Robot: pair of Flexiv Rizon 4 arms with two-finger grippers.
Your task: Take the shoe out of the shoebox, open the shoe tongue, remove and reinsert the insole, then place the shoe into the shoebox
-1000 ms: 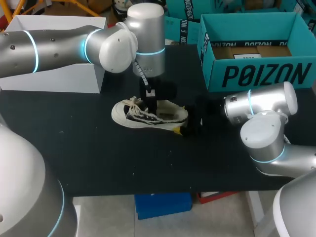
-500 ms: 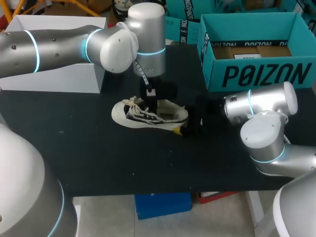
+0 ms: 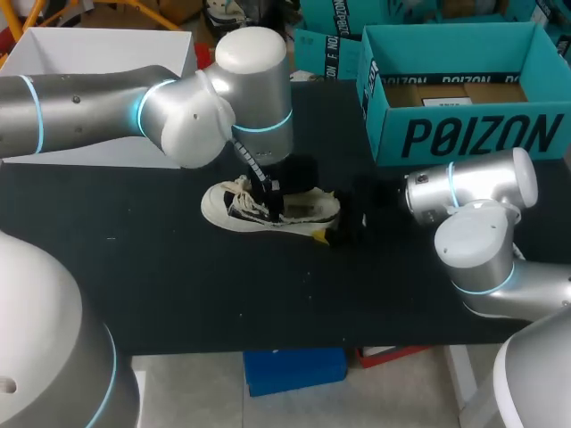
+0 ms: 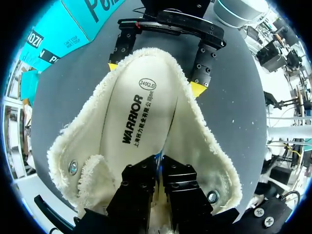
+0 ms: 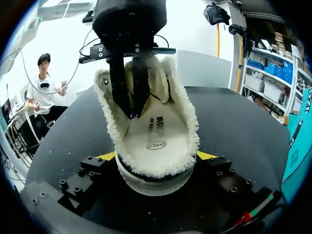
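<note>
A cream low shoe with a fleecy lining lies on the black table, toe to the left. Its white insole lies flat inside. My left gripper points down into the shoe's mouth. Its black fingers stand a narrow gap apart with nothing between them, tips resting on the insole. My right gripper is at the heel, its yellow tips pressed against both sides of the shoe. The teal shoebox stands open at the back right.
A white box stands at the back left, behind my left arm. A second teal box sits beside the shoebox. The shoebox holds a brown inner packet.
My left arm's wrist has swung a little to the left and lower over the shoe, and its fingers have parted slightly. The shoe and my right arm have stayed put.
</note>
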